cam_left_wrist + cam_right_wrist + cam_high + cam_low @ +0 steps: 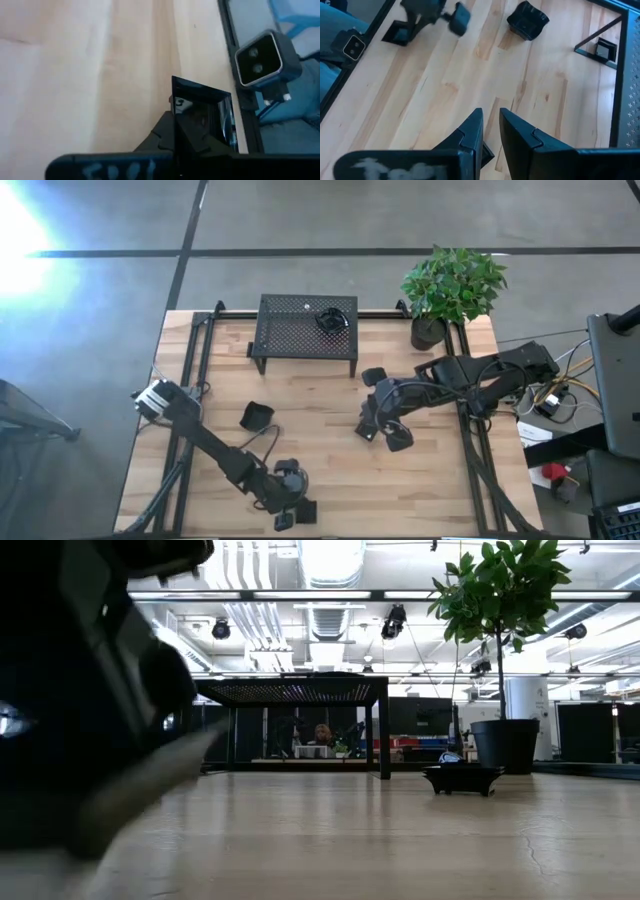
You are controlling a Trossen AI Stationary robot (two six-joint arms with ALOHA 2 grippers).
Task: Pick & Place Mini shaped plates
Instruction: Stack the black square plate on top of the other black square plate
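Landmark: black mesh stand [307,330] at the table's [430,480] far edge. Left gripper [292,502] is at the near edge, well apart from the stand, low to the wood, clamped on a square glossy plate [202,117] that sticks out past its fingers [165,132] in the left wrist view. Right gripper [383,425] sits nearer the stand, off its right front leg, fingers [470,132] close together with only a narrow gap; a dark bit shows at the fingertips (cannot tell whether they grip anything). One ruffled plate [256,417] lies loose on the wood in front of the stand's left half. Another small plate [374,376] lies just right of the stand's right front leg. A black coiled cable rests on the stand's top, right side. Potted plant [447,290] stands right of the stand.
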